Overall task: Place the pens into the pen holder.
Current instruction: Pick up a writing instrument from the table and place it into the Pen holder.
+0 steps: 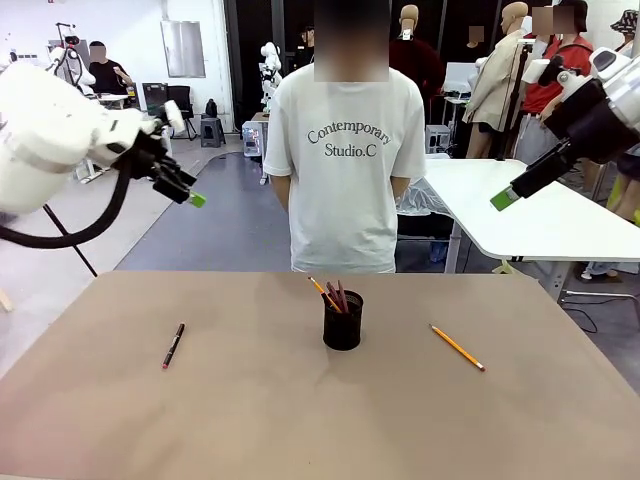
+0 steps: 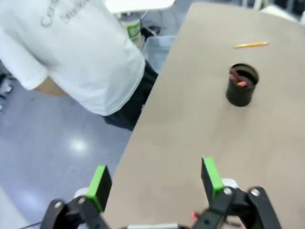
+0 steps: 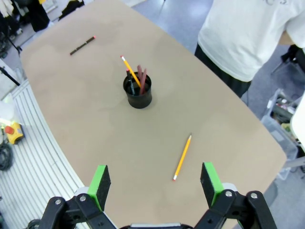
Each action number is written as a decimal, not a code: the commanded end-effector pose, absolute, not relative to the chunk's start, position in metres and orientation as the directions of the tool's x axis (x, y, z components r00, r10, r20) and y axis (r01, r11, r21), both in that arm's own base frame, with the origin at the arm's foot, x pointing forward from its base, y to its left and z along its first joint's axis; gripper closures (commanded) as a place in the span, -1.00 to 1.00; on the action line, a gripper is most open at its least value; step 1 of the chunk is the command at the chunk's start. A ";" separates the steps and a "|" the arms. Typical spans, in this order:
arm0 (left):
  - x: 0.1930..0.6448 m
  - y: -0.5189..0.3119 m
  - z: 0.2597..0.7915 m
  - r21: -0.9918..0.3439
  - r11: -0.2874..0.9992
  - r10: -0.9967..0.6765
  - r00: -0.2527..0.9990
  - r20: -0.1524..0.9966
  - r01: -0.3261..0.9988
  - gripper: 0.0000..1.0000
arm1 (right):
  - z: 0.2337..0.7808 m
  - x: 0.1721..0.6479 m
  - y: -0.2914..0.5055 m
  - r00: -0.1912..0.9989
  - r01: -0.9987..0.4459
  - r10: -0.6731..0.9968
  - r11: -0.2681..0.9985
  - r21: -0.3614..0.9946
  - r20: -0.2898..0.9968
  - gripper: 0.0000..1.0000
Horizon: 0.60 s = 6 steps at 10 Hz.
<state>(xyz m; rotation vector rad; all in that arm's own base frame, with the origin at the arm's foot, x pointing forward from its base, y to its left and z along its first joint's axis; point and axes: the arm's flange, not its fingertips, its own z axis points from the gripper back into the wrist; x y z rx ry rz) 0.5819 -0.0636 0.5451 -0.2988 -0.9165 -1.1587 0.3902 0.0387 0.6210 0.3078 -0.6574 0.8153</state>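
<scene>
Matte tan table (image 1: 250, 420), slim black pen (image 1: 174, 345), cylindrical holder (image 1: 343, 325)

Front camera faces across table (image 1: 120, 420) toward person (image 1: 345, 170), wrist cameras high overhead, sharing pen holder (image 1: 342, 322)

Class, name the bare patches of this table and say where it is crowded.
Bare: the near strip of the table; between the black pen and the holder; right of the yellow pencil. Tightest: the gap between holder and yellow pencil.
</scene>
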 end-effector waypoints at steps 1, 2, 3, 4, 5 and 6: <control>0.512 -0.014 0.552 0.202 0.392 -0.582 0.072 0.810 0.898 -0.93 | 0.622 0.391 0.039 0.503 -0.757 0.564 0.653 0.019 0.655 -1.00; 0.512 0.005 0.563 0.179 0.368 -0.561 0.065 0.825 0.912 -0.93 | 0.622 0.391 0.039 0.503 -0.757 0.564 0.653 0.019 0.655 -1.00; 0.514 0.020 0.576 0.155 0.317 -0.540 0.044 0.841 0.936 -0.93 | 0.622 0.391 0.039 0.503 -0.757 0.564 0.653 0.019 0.655 -1.00; 0.519 0.028 0.584 0.138 0.303 -0.574 0.065 0.816 0.943 -0.93 | 0.622 0.391 0.039 0.503 -0.757 0.564 0.653 0.019 0.655 -1.00; 0.526 0.030 0.592 0.099 0.291 -0.584 0.095 0.807 0.951 -0.93 | 0.622 0.391 0.039 0.503 -0.757 0.564 0.653 0.019 0.655 -1.00; 0.534 0.025 0.598 0.066 0.264 -0.598 0.110 0.794 0.962 -0.93 | 0.622 0.391 0.039 0.503 -0.757 0.564 0.653 0.019 0.655 -1.00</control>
